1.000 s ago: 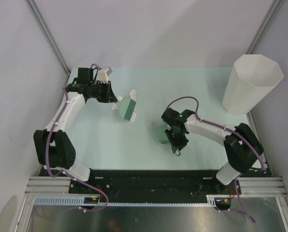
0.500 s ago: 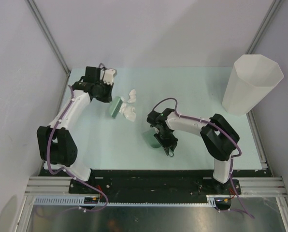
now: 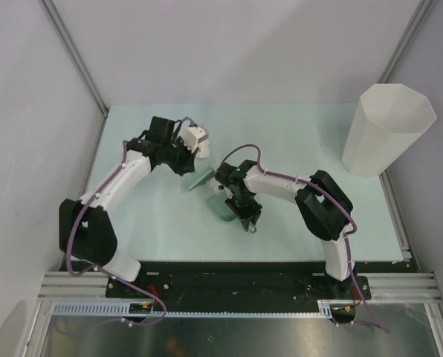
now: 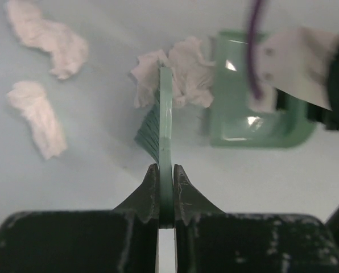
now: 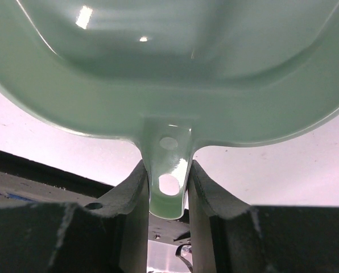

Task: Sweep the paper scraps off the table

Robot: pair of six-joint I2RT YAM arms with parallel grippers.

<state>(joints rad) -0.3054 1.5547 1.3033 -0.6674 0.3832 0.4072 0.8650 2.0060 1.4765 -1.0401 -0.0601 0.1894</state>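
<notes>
Several white paper scraps lie on the pale green table [image 3: 303,134]: two loose ones [image 4: 50,37] [image 4: 36,116] at the left of the left wrist view, and a crumpled clump [image 4: 178,71] against the mouth of the green dustpan [image 4: 255,108]. My left gripper [image 4: 166,168] [image 3: 183,162] is shut on a thin green brush [image 4: 165,114] [image 3: 200,181], whose bristles touch that clump. My right gripper [image 5: 168,165] [image 3: 238,208] is shut on the dustpan's handle [image 5: 168,170], holding the dustpan [image 3: 221,208] low at the table's middle. In the top view the arms hide the scraps.
A tall white faceted bin [image 3: 387,128] stands at the table's back right corner. Grey walls close in the left, back and right sides. A black rail [image 3: 229,271] runs along the near edge by the arm bases.
My left arm swung right from the back left corner with the brush, pushing scraps toward the middle. My right arm carried the dustpan left until it was near the brush.
</notes>
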